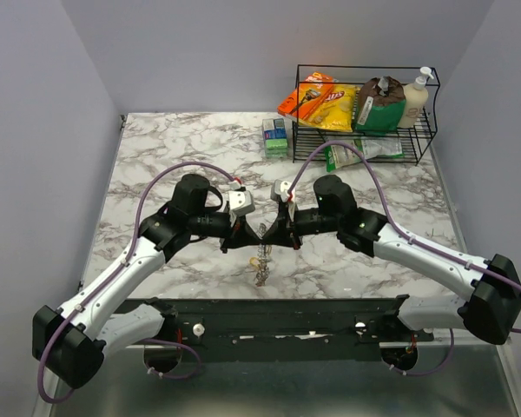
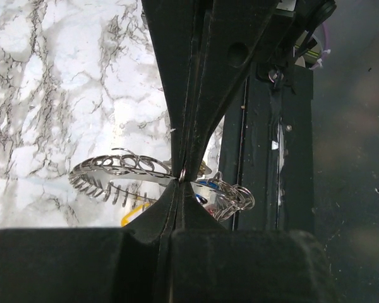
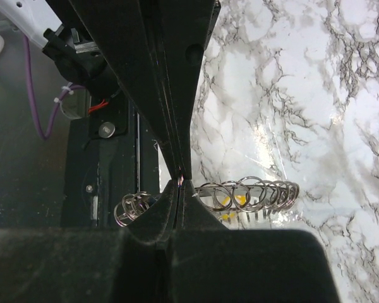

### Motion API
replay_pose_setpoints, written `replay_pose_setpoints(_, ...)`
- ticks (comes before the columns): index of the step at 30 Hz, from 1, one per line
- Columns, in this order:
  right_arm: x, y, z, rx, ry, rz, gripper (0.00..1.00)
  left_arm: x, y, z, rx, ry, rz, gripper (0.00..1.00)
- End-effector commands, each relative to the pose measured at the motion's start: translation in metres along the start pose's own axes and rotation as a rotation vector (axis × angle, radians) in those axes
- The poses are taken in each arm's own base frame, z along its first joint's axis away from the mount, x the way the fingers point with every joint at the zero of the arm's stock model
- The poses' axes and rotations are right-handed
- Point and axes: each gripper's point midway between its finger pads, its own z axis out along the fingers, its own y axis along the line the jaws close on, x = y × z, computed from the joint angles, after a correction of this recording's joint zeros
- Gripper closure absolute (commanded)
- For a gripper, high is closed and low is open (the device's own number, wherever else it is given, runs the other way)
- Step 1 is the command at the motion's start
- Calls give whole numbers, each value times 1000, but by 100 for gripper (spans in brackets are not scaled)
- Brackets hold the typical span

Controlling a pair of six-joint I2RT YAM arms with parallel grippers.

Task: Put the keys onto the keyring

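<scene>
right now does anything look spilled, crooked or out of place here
Nothing spilled or damaged. The left gripper and right gripper both pinch the keyring, keys dangling. Only a green packet sticks out from under the rack, far right.

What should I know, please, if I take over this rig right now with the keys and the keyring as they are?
Left gripper: shut on the keyring.
Right gripper: shut on the same ring, from the opposite side.
Things: the ring is held between both arms over the near middle of the table; small metal rings are fanned along it, some bunched.
Done: many small rings are threaded.
Left: no loose key shows in these views, so check before releasing.
</scene>
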Motion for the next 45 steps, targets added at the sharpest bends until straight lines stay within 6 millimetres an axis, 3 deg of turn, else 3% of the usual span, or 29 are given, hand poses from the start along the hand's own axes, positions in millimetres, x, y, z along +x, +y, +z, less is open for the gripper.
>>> replay_pose_setpoints(1,-12,6,3,-36,-22,-28,100,-29,-6,1,37,-89,77,100)
replay_pose_setpoints(10,-16,2,1,5,-30,-9,98,-46,-6,-2,-45,-278,60,100)
replay_pose_setpoints(12,-16,-1,1,15,-30,-4,94,-46,-5,-4,-69,-302,68,100)
replay_pose_setpoints(16,-19,-3,0,35,-37,15,80,-43,-2,-5,-92,-307,67,100)
replay_pose_setpoints(23,-31,-5,-5,63,-67,6,45,-40,-4,-5,-88,-314,89,100)
replay_pose_setpoints(26,-40,-8,-12,103,-99,50,38,-40,-4,-6,-95,-321,100,100)
replay_pose_setpoints(35,-64,-17,-51,168,-240,94,33,-40,-9,-8,-83,-342,126,100)
replay_pose_setpoints(42,-56,-7,-57,74,-232,87,34,-41,-14,-9,-58,-357,145,100)
replay_pose_setpoints(45,-47,3,-53,0,-211,90,40,-43,-17,-10,-51,-365,152,100)
